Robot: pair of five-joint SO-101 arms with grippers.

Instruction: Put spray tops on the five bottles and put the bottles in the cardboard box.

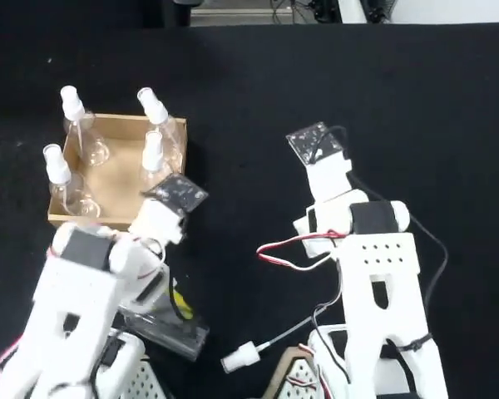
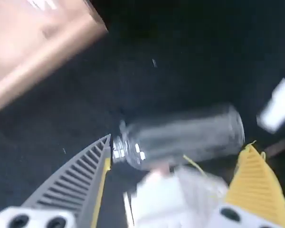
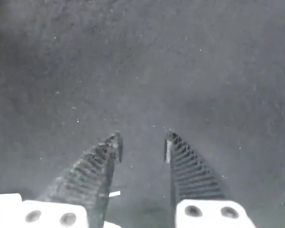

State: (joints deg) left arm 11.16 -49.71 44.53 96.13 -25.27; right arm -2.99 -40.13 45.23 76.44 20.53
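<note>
Black cloth (image 1: 316, 75), clear cylindrical bottle (image 2: 180, 137), cardboard box (image 1: 116, 176)

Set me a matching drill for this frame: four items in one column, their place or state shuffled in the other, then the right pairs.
Items
1. cardboard box
2. uncapped bottle
3. loose spray top
4. right gripper

Places or states
A. open, above the bare black table
B. lying on its side, neck bare
C. holds four capped bottles, all upright
D. lying on the table between the two arms' bases

Pairs: 1-C, 2-B, 3-D, 4-A
</note>
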